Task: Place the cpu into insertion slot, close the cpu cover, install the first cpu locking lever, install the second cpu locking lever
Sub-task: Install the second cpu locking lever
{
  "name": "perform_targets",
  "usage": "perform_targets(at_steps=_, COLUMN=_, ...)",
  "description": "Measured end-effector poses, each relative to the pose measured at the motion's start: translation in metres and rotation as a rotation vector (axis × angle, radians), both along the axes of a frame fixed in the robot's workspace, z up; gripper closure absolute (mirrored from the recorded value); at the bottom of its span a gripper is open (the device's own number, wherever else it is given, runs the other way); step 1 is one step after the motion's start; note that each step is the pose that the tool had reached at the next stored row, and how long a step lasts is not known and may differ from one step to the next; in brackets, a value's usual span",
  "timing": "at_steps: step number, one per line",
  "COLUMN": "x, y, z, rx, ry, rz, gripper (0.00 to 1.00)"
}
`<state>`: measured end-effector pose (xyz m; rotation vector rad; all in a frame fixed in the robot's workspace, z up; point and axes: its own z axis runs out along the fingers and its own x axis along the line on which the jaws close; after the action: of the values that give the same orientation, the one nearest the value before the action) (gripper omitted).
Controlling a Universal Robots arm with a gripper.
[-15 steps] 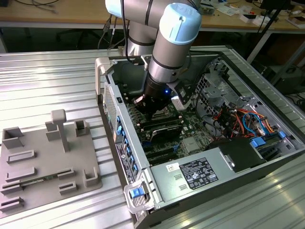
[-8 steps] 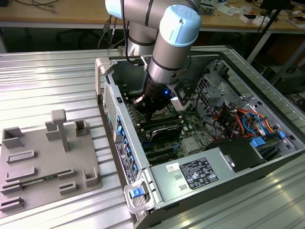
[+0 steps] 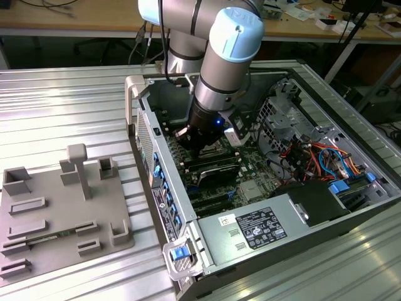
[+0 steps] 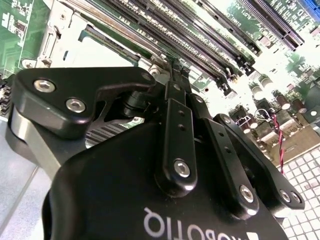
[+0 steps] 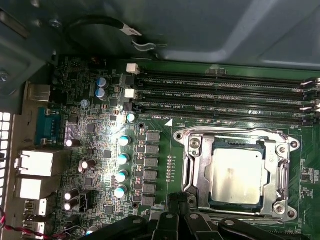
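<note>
**CPU seated, cover down**

The cpu (image 5: pixel 236 176) is lying in the slot (image 5: pixel 200 165), with the cover (image 5: pixel 280 165) lying flat around it, just beside the long black memory slots (image 5: pixel 225 92). The claw (image 5: pixel 176 200) is hovering at the cover's edge, fingers (image 4: pixel 176 82) pressing together and holding nothing. In the exterior view the arm (image 3: pixel 219 69) is reaching down into the open computer case (image 3: pixel 188 216).

Computer case (image 3: pixel 207 251): lies open on counter (image 3: pixel 62 106), fixture tray (image 3: pixel 62 207) beside it at the exterior view's left. Cpu (image 5: pixel 236 176) sits in insertion slot (image 5: pixel 216 200), cpu cover (image 5: pixel 192 165) closed around it, memory slots (image 5: pixel 225 95) just beside.
</note>
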<state>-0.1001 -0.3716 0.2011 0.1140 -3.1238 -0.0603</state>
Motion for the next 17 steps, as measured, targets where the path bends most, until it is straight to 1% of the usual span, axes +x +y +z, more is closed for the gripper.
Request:
perform_targets(at_steps=1, x=0.0, y=0.0, z=-0.0001, rx=-0.0055, ry=-0.0002, rz=0.0, gripper=0.89)
perform_targets(at_steps=2, x=0.0, y=-0.0002, z=0.0, rx=-0.0201, ry=0.0, rz=0.0, gripper=0.89)
perform_targets(at_steps=3, x=0.0, y=-0.0003, z=0.0002, rx=-0.028, ry=0.0001, rz=0.0, gripper=0.89)
perform_targets(at_steps=6, x=0.0, y=-0.0002, z=0.0014, rx=-0.0277, ry=-0.0001, rz=0.0, gripper=0.89)
perform_targets(at_steps=17, x=0.0, y=0.0, z=0.0196, rx=-0.0278, ry=0.0002, rz=0.0, gripper=0.89)
